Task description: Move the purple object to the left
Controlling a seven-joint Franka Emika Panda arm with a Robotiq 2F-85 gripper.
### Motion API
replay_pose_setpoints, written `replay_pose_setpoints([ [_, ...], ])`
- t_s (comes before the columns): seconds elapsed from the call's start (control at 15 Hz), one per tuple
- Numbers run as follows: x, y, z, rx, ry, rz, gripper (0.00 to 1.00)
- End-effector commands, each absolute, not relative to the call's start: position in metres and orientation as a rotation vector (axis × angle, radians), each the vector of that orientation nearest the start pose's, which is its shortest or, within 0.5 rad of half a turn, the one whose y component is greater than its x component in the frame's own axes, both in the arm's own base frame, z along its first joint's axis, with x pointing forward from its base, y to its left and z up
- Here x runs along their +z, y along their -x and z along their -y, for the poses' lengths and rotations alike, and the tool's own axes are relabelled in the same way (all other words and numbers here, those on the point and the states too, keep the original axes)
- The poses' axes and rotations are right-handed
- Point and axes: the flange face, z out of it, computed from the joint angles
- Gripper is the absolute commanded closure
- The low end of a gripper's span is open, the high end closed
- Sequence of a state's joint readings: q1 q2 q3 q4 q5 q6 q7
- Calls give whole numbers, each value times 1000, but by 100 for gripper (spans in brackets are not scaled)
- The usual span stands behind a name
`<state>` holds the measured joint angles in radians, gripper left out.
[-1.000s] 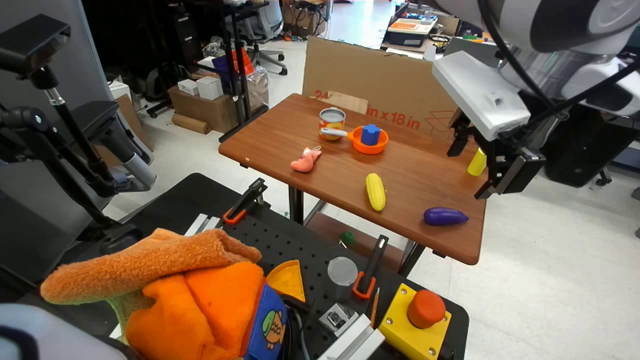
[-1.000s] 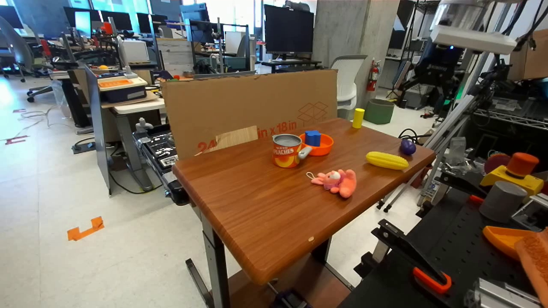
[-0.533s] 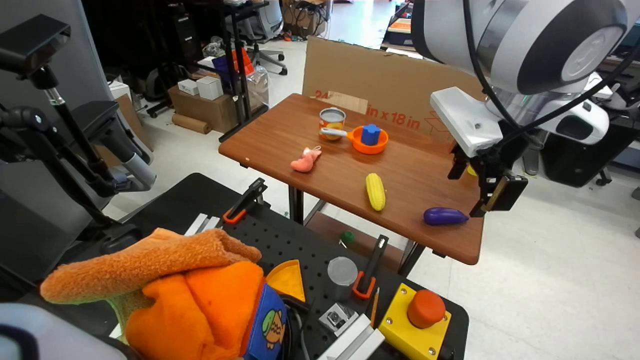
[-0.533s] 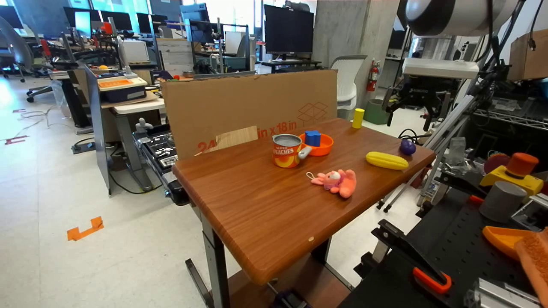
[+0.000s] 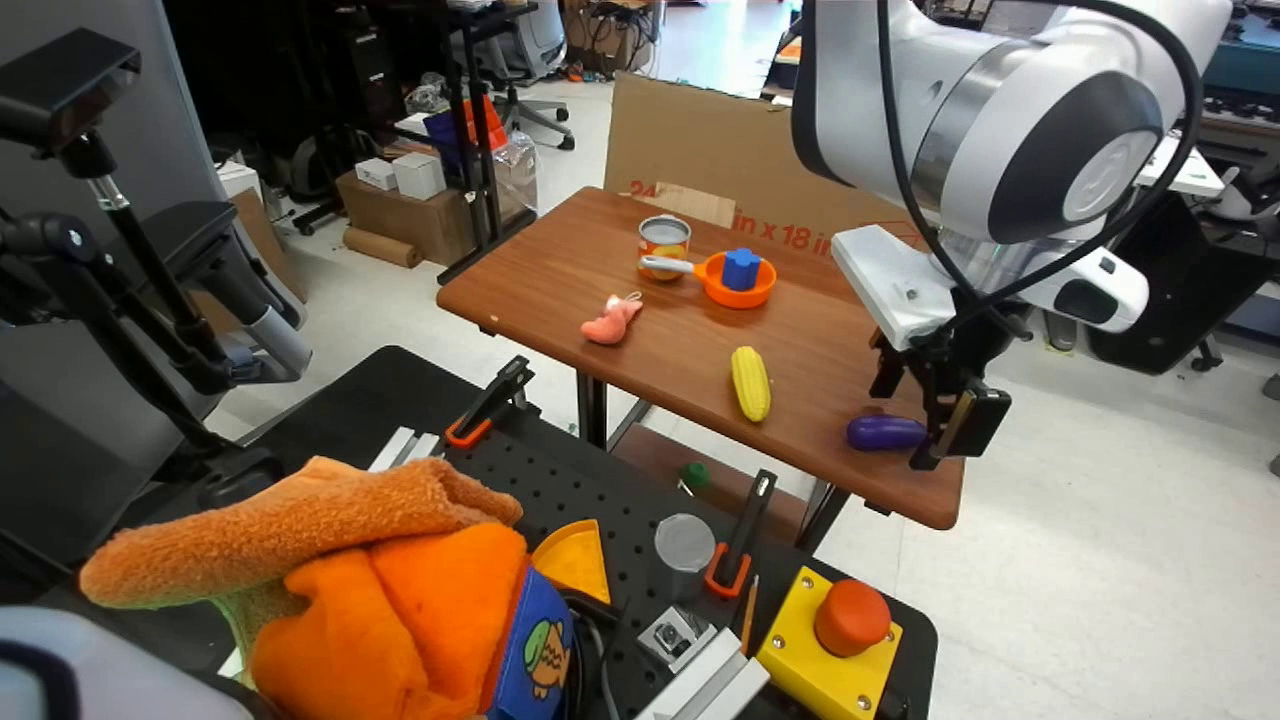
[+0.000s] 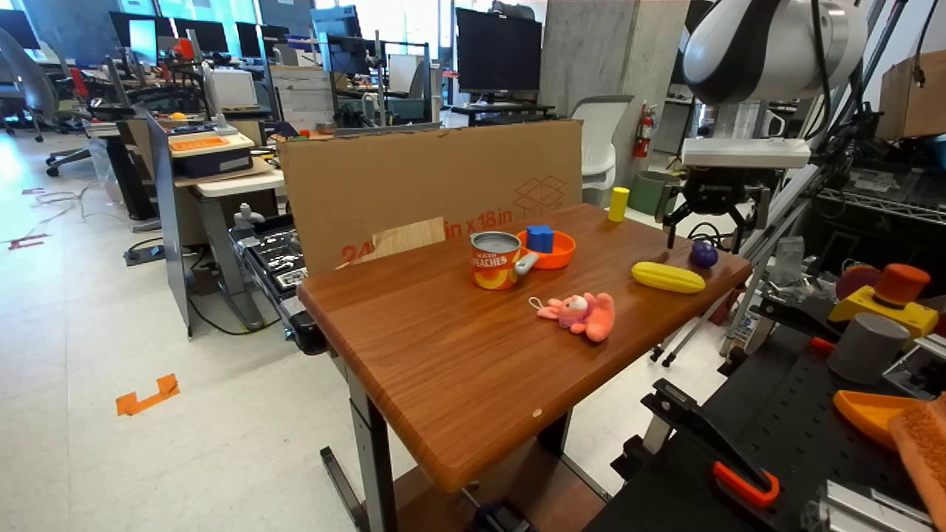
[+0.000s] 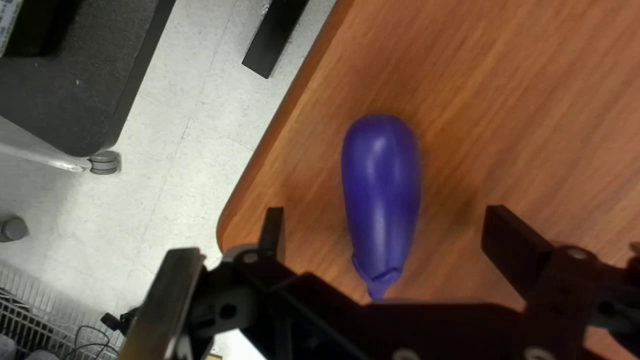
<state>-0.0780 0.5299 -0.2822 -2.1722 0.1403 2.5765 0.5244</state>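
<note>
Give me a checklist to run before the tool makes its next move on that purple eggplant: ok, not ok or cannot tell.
1. Tool open: ok, its fingers stand apart in the wrist view.
2. Purple eggplant between the fingers: ok, with a gap on both sides there.
3. Eggplant resting on the table: ok, close to a corner.
4. Eggplant gripped: not ok, neither finger touches it.
5. Fingers low enough to close on it: ok, they are down at its level.
6. Yellow corn outside the fingers: ok, it lies apart from the eggplant.
</note>
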Motion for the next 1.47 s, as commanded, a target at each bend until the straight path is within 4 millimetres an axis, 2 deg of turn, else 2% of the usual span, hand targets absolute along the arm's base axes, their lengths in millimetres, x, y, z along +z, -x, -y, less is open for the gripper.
replay_pose_setpoints([
  [0.0, 139, -511, 197, 161, 2881, -1506, 0],
  [0.07, 138, -511, 195, 163, 2885, -1499, 0],
  [0.13, 137, -511, 193, 164, 2891, -1485, 25],
  [0.2, 137, -511, 192, 156, 2896, -1471, 26],
  [0.6, 143, -516, 186, 119, 2928, -1420, 73],
  [0.73, 152, -517, 185, 118, 2963, -1385, 88],
  [0.8, 162, -518, 183, 136, 2991, -1339, 91],
  [1.0, 195, -524, 173, 129, 3059, -1200, 91],
  [1.13, 218, -532, 165, 127, 3152, -1038, 91],
  [1.4, 261, -568, 141, 14, 3272, -747, 91],
])
